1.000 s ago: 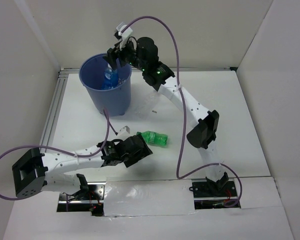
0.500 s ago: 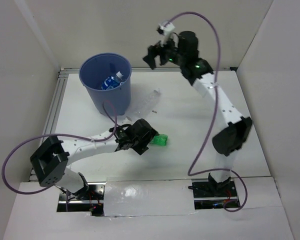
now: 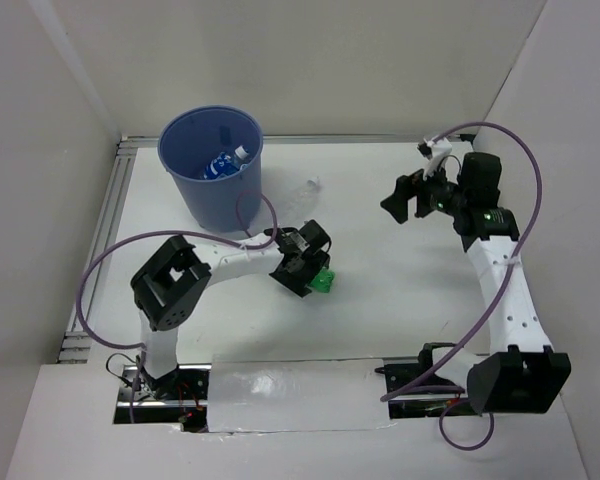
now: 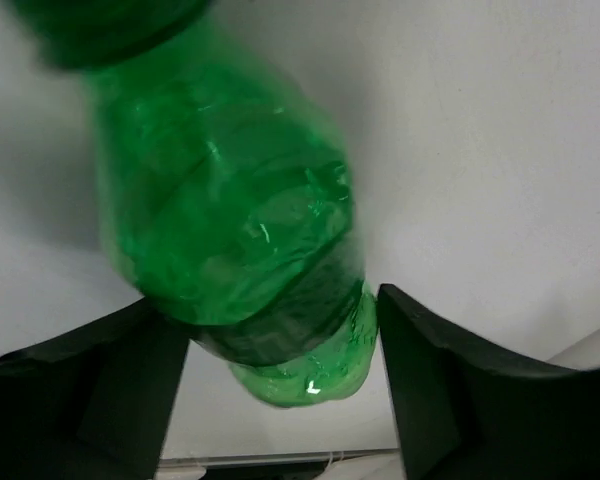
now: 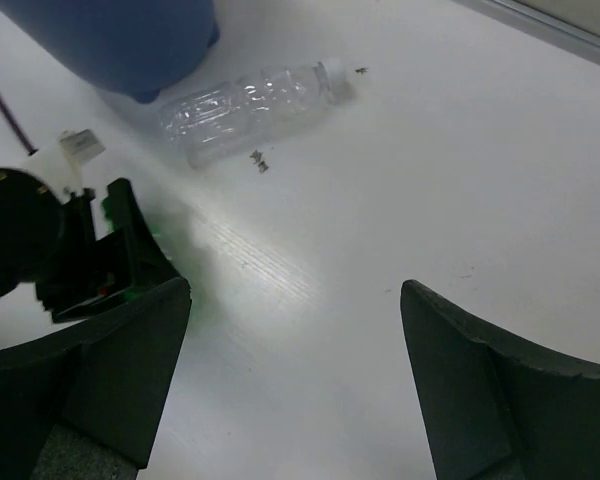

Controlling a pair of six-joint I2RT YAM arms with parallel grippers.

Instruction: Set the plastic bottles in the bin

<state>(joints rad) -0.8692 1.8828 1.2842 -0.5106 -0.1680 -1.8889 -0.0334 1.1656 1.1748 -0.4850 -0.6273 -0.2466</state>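
Inside the bin (image 3: 212,190) you have one bottle (image 3: 223,163). Beside it, the clear bottle (image 5: 248,103) remains; left end effector (image 4: 280,390) straddles the green bottle (image 4: 230,230), right end effector (image 5: 290,390) apart, empty.

The green bottle (image 3: 323,282) is mostly hidden under the left gripper (image 3: 310,268) from above — its cap end blurs off the wrist view's top edge. The bin (image 5: 120,40) is cut off there — only its base shows.

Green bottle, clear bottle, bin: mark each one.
green bottle (image 4: 230,230), left wrist view, crinkled body.
clear bottle (image 5: 245,108), right wrist view, ribbed middle.
bin (image 3: 185,190), top external view, outer wall.
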